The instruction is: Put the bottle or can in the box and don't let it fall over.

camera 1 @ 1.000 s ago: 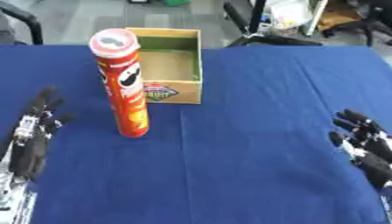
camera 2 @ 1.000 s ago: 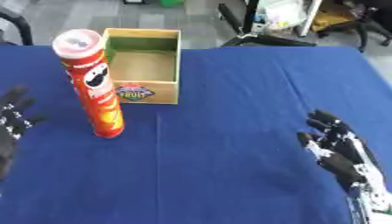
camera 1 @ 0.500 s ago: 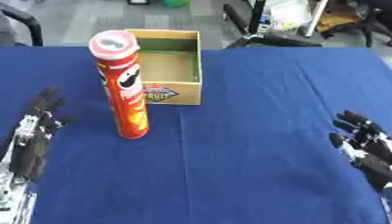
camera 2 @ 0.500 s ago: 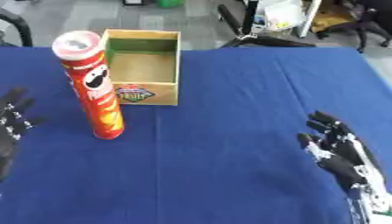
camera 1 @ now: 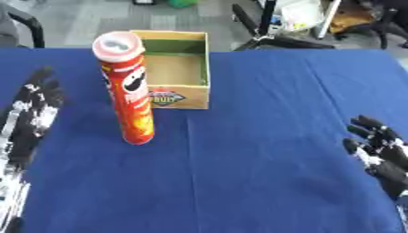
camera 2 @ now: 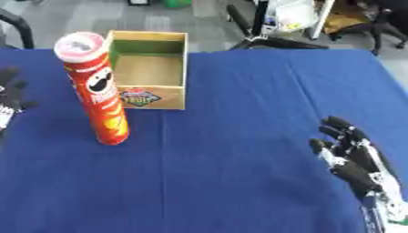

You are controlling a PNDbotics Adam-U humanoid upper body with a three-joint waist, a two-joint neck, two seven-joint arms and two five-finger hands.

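A tall red crisp can [camera 1: 130, 91] with a pale lid stands upright on the blue table, just in front of and left of an open cardboard box [camera 1: 177, 68] with a green inner wall. The box holds nothing that I can see. My left hand [camera 1: 32, 111] is rising open at the left edge, fingers pointing up, a short way left of the can and not touching it. At the lower right my right hand [camera 2: 350, 157] hovers open, fingers straight, far from the can and the box.
The blue tablecloth [camera 1: 255, 136] covers the whole work surface. Beyond the far edge there are office chair legs [camera 1: 275, 38] and floor clutter.
My left hand has risen a little and my right hand holds its place, both with fingers open. The can and box keep their positions; the view has not shifted.
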